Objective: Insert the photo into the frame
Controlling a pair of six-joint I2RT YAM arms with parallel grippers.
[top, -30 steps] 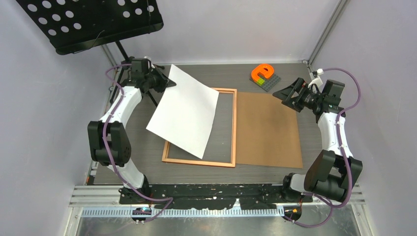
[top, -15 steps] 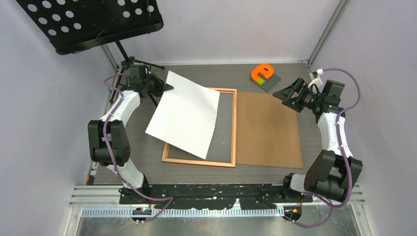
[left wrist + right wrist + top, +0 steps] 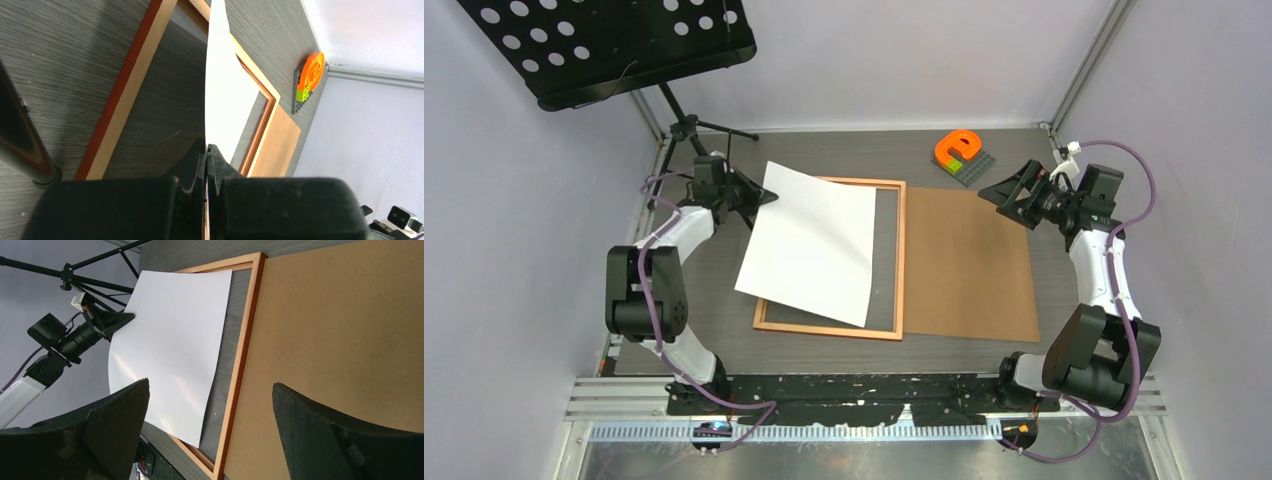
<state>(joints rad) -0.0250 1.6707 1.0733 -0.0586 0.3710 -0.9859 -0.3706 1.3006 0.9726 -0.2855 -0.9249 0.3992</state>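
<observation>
The brown backing board (image 3: 969, 265) lies below the right gripper (image 3: 1011, 195), whose jaws gape wide around nothing. The frame (image 3: 824, 330) lies flat ahead of the left gripper (image 3: 767, 196), right beside the board. The photo (image 3: 814, 245), white back up, is pinched at its edge in the left gripper's closed fingers and slants out over the frame.
</observation>
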